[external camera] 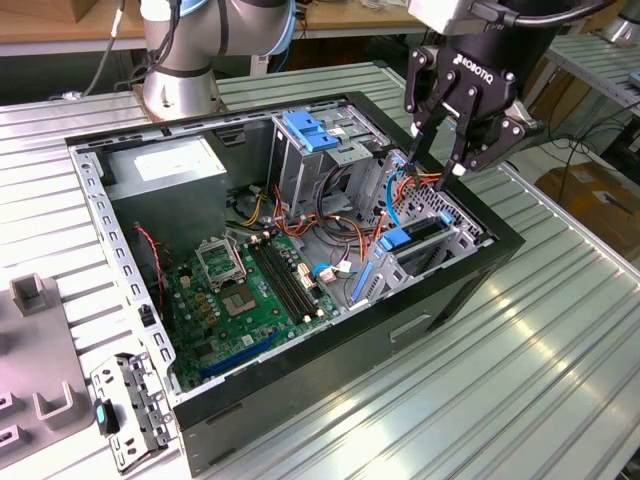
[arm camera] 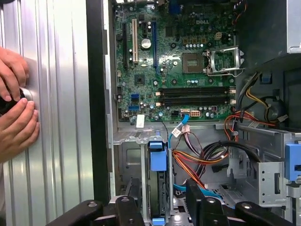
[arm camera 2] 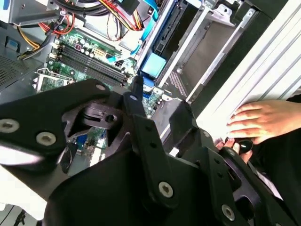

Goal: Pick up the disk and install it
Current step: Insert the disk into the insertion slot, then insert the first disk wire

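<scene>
Hovering pincer (external camera: 437, 160), jaws apart, disk (external camera: 415, 236) on edge just beneath

You've got white lettering across the black body of the gripper (external camera: 437, 165) in the exterior view: a maker's mark, bold and plain. I'm not spelling it out. Look over to the power supply box (external camera: 120, 168): there's a white sticker (external camera: 165, 160) on its top face, and its print is too small for you to read. In the first wrist view, the motherboard (arm camera: 174, 70) carries a white maker's mark near the processor socket (arm camera: 193, 60). It also has tiny white markings beside the slots and connectors, none you can make out. A small white tag (arm camera: 140, 121) sits at the board's edge, its print also illegible.
</scene>
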You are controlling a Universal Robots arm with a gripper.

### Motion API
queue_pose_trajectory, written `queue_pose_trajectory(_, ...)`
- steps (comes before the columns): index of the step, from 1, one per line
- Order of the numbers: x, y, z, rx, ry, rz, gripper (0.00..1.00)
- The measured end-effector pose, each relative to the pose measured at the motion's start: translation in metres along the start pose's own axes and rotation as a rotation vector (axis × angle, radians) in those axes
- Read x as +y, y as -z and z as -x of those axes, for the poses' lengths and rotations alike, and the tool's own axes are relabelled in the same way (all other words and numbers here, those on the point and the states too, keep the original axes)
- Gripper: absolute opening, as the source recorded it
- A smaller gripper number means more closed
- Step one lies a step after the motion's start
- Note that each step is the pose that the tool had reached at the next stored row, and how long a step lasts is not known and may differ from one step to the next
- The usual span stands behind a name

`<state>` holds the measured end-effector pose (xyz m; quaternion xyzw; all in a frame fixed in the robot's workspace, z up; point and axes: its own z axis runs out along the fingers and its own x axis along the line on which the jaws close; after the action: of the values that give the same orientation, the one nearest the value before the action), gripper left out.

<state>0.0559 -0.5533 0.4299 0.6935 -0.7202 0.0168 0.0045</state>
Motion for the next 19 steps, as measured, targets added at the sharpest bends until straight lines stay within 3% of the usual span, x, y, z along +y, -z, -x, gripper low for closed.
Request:
queue_pose_trajectory(2, 0.0001, -0.0057, 0.0002, 0.0, 0.0, 0.0, 0.36)
queue_pose_trajectory(3, 0.0001, -0.0076, 0.0002, 0.0, 0.0, 0.0, 0.36)
queue_pose_trajectory(7, 0.0003, -0.0176, 0.0001, -0.0001, 0.0, 0.0, 0.12)
queue_pose_trajectory(12, 0.0004, -0.0303, -0.0032, 0.0, 0.001, 0.0, 0.11)
queue_pose_trajectory(14, 0.0007, -0.05, -0.0048, 0.0001, 0.001, 0.0, 0.11)
queue_pose_trajectory(19, 0.0007, -0.0512, -0.0048, 0.0, 0.001, 0.0, 0.11)
